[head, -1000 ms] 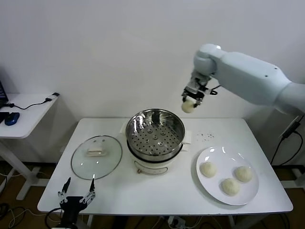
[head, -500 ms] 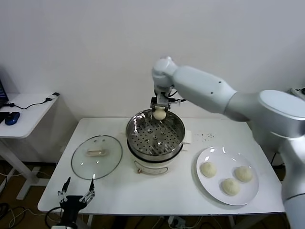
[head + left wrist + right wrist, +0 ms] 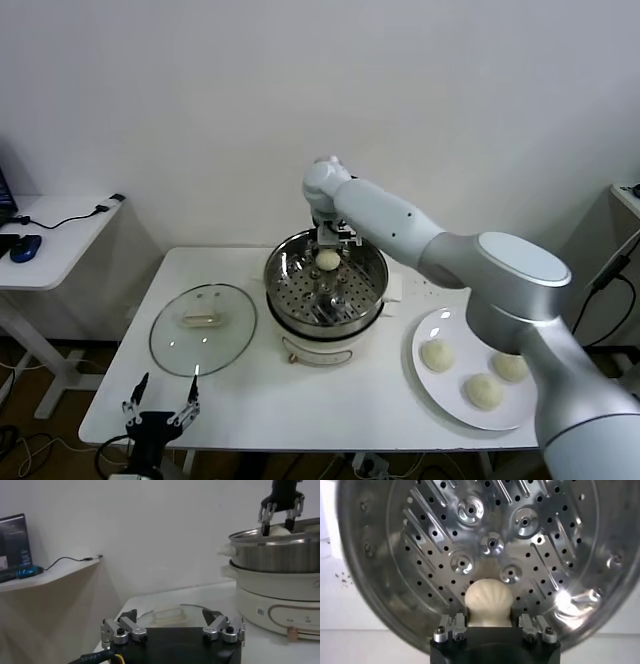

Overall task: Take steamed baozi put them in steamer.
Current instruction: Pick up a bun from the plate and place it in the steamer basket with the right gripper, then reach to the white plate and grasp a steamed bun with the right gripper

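My right gripper [image 3: 328, 257] reaches into the steamer [image 3: 290, 262], a shiny steel pot with a perforated floor on a cream base. It is opening around one cream-white baozi [image 3: 328, 261], just above the floor at the pot's far side. In the right wrist view the baozi [image 3: 489, 602] sits between the fingers of my right gripper [image 3: 490, 618], over the holed basket [image 3: 420, 555]. Three more baozi [image 3: 437, 354] [image 3: 511, 364] [image 3: 484, 391] lie on the white plate [image 3: 455, 320] to the right. My left gripper [image 3: 160, 405] hangs open at the table's front left edge.
A round glass lid [image 3: 203, 328] lies flat left of the steamer, just ahead of my left gripper [image 3: 169, 616]. A side desk [image 3: 60, 225] with a cable stands off to the left. Small dark crumbs [image 3: 432, 286] dot the table behind the plate.
My right arm has swung the baozi leftward from the right of the steamer to above it, then lowered it into the pot. The left arm has not moved.
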Available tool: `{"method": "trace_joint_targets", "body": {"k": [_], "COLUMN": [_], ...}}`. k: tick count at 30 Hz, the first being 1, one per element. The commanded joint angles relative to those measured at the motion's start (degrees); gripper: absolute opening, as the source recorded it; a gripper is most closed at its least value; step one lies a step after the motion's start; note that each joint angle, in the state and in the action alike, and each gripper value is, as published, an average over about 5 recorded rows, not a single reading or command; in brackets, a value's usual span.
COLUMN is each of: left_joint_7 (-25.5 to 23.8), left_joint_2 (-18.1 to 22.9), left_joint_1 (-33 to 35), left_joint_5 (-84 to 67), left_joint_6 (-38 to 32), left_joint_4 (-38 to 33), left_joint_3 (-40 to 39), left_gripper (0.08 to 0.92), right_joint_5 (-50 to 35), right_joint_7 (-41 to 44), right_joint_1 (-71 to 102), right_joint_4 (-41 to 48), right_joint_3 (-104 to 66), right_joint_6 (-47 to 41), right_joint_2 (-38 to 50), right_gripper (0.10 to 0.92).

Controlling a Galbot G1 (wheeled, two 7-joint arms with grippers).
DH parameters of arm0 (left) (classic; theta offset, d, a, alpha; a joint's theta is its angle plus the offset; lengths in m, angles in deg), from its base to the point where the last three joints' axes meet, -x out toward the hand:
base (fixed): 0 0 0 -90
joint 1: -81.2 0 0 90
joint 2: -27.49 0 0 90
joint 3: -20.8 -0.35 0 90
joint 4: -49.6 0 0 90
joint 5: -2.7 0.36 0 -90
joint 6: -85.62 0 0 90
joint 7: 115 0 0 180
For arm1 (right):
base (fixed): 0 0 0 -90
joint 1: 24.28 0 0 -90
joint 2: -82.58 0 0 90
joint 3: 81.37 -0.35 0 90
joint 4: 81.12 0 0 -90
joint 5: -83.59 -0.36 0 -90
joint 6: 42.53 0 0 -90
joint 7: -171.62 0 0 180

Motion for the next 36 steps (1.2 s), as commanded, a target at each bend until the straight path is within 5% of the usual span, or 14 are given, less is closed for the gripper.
{"method": "trace_joint_targets", "body": {"k": [1,9,15,19,27,30,36], "left_joint_7": [0.07,0.12,0.14,0.14,0.11,0.13,0.14], "left_joint_2": [0.12,0.13,0.21,0.07,0.02,-0.01,-0.03], "left_joint_1": [0.19,0.51,0.50,0.66,1.20,1.16,1.26], "left_joint_5": [0.05,0.01,0.02,-0.06,-0.25,-0.51,-0.65], "left_joint_6": [-0.02,-0.19,-0.26,-0.26,-0.16,-0.15,-0.19], "left_joint_4": [-0.05,-0.04,-0.16,-0.36,-1.37,-1.55,-1.64], "left_joint_3": [-0.11,-0.07,-0.16,-0.15,-0.57,-0.89,-1.23], "left_gripper": [0.823,0.823,0.823,0.823,0.823,0.823,0.823], "right_joint_5": [2.80,-2.87,-9.66,-22.27,-65.63,-73.03,-80.27], "right_joint_7": [-1.07,0.24,3.32,4.77,-2.00,-3.73,-5.63], "right_joint_1": [2.29,-0.92,-5.63,-11.08,-31.99,-33.48,-31.13], "right_joint_4": [4.10,-1.08,-9.79,-17.28,-37.67,-41.22,-45.19], "right_joint_3": [-1.67,-1.35,0.70,4.93,30.81,33.75,35.39], "right_joint_6": [1.48,1.46,-0.98,-6.44,-43.70,-56.18,-67.58], "right_joint_2": [-1.68,1.36,7.61,14.28,36.40,43.35,54.77], "right_gripper": [0.580,0.785,0.822,0.823,0.823,0.823,0.823]}}
